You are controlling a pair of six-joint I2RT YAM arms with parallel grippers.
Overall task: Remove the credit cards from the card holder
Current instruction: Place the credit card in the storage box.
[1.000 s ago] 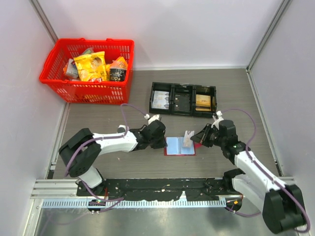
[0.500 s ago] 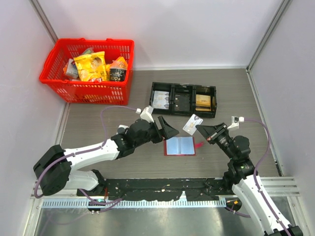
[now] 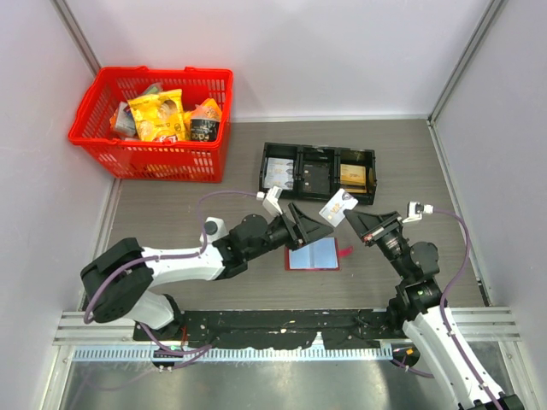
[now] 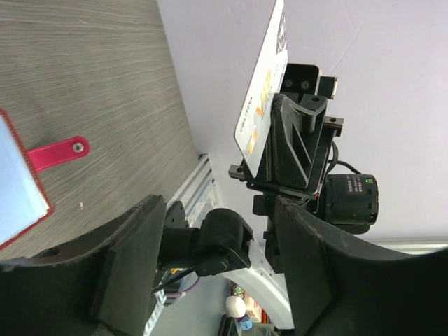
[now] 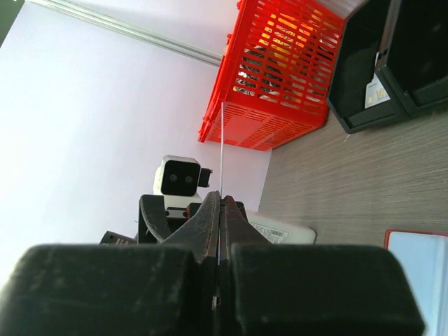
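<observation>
The red card holder (image 3: 312, 255) lies spread open on the table, its blue-grey sleeves up and its red tab (image 3: 344, 251) to the right. Above its right end my right gripper (image 3: 353, 219) is shut on a pale credit card (image 3: 338, 207), held clear of the holder. In the right wrist view that credit card (image 5: 222, 150) shows edge-on as a thin line between the closed jaws. My left gripper (image 3: 318, 225) hovers open just left of the card, nothing between its fingers. In the left wrist view the credit card (image 4: 262, 91) stands ahead of my open left gripper (image 4: 231, 234), with the card holder (image 4: 17, 192) at the left edge.
A black three-compartment tray (image 3: 318, 172) with cards in it sits behind the holder. A red basket (image 3: 152, 121) of snack packs stands at the back left. Pale walls close in on the left, back and right sides.
My right gripper lifted the card up off the holder. My left gripper opened and swung right, up towards the held card.
</observation>
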